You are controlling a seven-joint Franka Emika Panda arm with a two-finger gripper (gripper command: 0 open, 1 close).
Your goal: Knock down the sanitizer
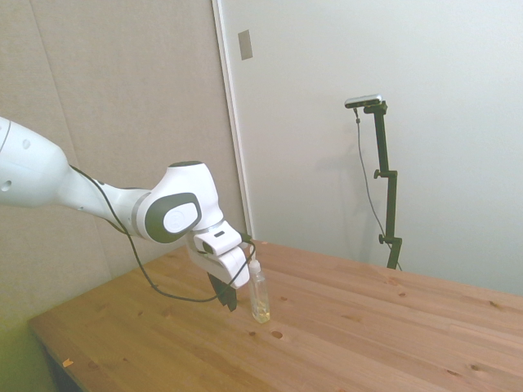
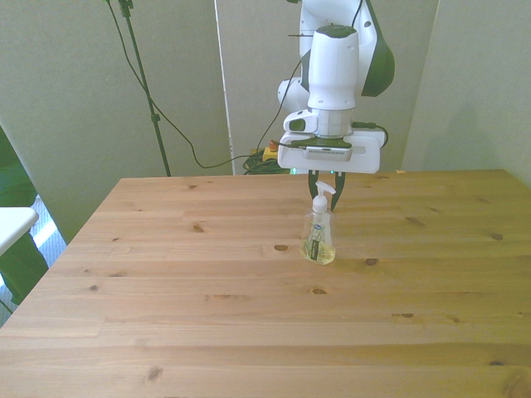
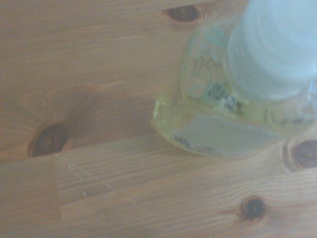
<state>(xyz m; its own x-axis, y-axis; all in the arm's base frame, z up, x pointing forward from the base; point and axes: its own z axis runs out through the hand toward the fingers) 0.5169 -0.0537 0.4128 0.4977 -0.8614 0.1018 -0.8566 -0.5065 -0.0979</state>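
One upright sanitizer (image 2: pixel 319 236) mid-table (image 2: pixel 166 274), gripper (image 2: pixel 328 189) just behind its cap.

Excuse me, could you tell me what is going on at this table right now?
A white robot arm is working on a sanitizer standing upright on the wooden table. Its gripper hangs just behind the bottle's nozzle, fingers open, close to it. In the side view the fingers sit right beside the bottle. The bottle has not been knocked over yet.

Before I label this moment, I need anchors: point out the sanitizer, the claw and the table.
sanitizer (image 2: pixel 319 240), front view, on its clear body.
claw (image 2: pixel 328 187), front view, midway between its fingertips.
table (image 1: pixel 392 327), side view, on bare wood.
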